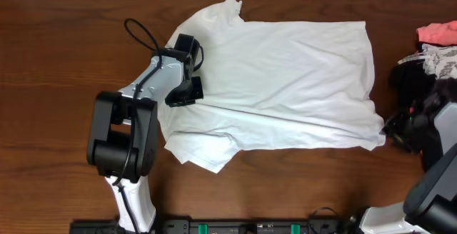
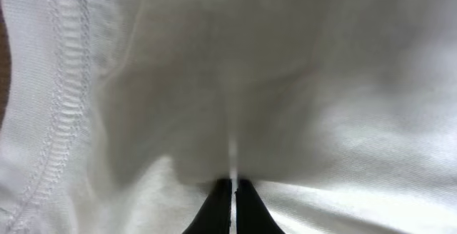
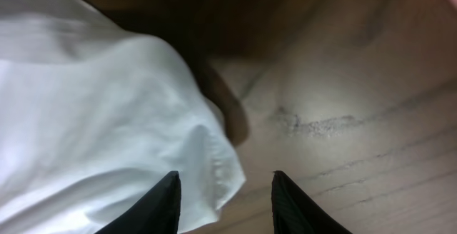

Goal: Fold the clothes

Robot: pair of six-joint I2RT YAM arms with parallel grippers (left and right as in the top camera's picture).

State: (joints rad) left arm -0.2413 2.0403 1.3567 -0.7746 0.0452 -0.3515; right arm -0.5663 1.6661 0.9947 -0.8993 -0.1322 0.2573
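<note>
- On the dark wooden table [image 1: 50, 63], the white T-shirt [image 1: 285, 77] lies spread flat, its body running across the middle. One sleeve [image 1: 207, 154] juts toward the near edge and a long crease runs along its lower part.
- At the shirt's sleeve end, the left gripper [image 2: 233, 198] has its jaws together. Cloth puckers right at the tips, so it looks clamped on a thin pinch of the T-shirt, with a stitched hem [image 2: 61, 113] just beside it.
- By the opposite lower corner [image 3: 214, 184], the right gripper [image 3: 225, 204] stands with its jaws apart and nothing between them. One finger sits over the cloth's edge and the other over bare wood.
- Risk one: the left pinch is shallow (thin, soft jersey slides easily). If that arm lifts or drags quickly, the cloth could slip out and leave the fold half made.
- Risk two: if the right jaws close where they are, they may catch only the very edge of the corner, or just the top layer. The layers would then part and the fold come out skewed.
- Risk three: if the left arm pulls while the far corner is loose, the whole shirt would slide across the table instead of folding, and new wrinkles would bunch along the crease.
- Risk four: a heap of other garments [image 1: 437, 45] lies just beside the right arm, and a wide swing there could snag it.
</note>
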